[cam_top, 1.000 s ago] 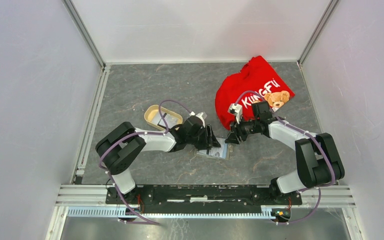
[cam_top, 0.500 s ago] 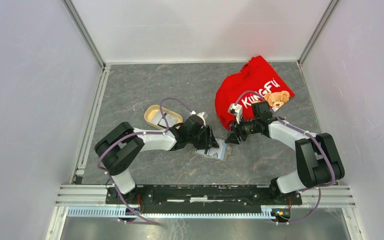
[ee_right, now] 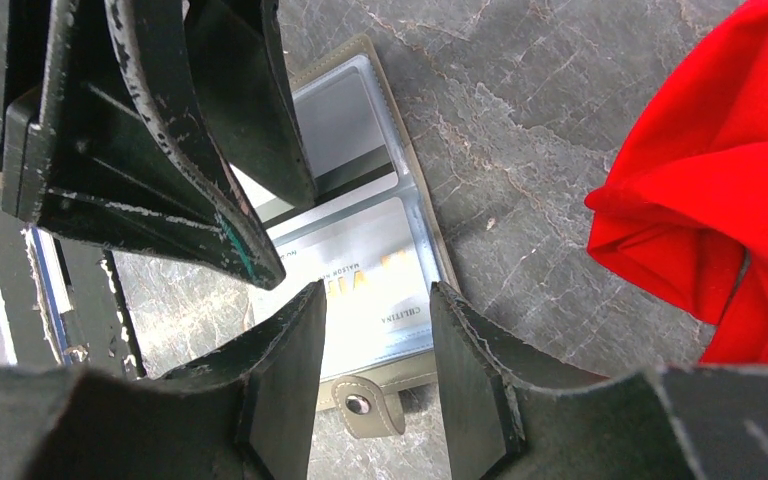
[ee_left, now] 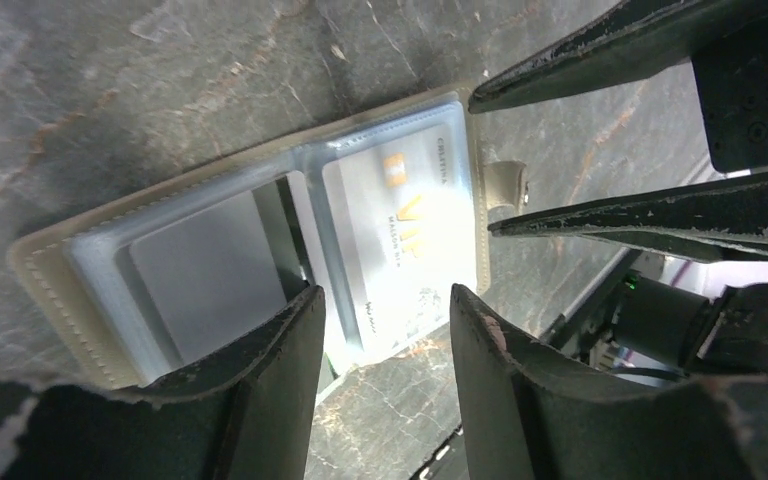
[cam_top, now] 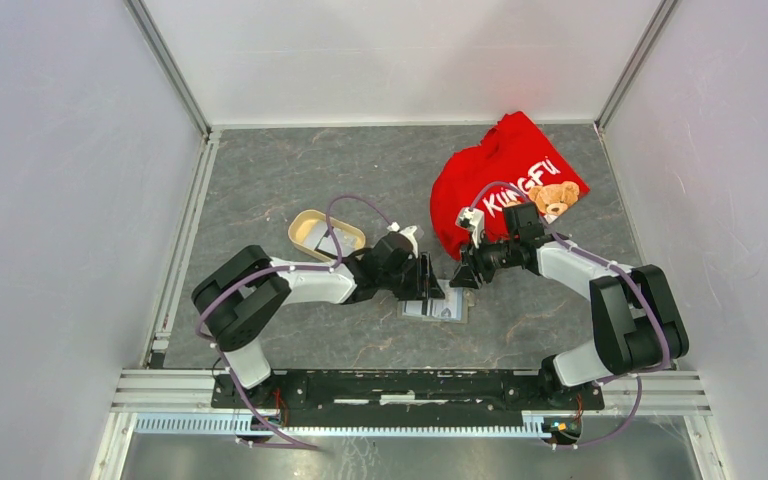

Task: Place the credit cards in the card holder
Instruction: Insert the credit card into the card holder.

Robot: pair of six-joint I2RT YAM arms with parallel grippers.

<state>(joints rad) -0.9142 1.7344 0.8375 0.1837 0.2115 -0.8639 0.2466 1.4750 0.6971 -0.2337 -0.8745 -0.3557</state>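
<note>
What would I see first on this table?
The bright red teddy-bear shirt, at the far right of the table. Then the open card holder lying in the middle, a pale card in each pocket, with the left gripper and right gripper just above it, jaws apart.

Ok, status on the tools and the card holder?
Left tool open, empty. Right tool open, empty. Card holder lies open under both, pale card in each pocket. Red shirt beside, not touching.
</note>
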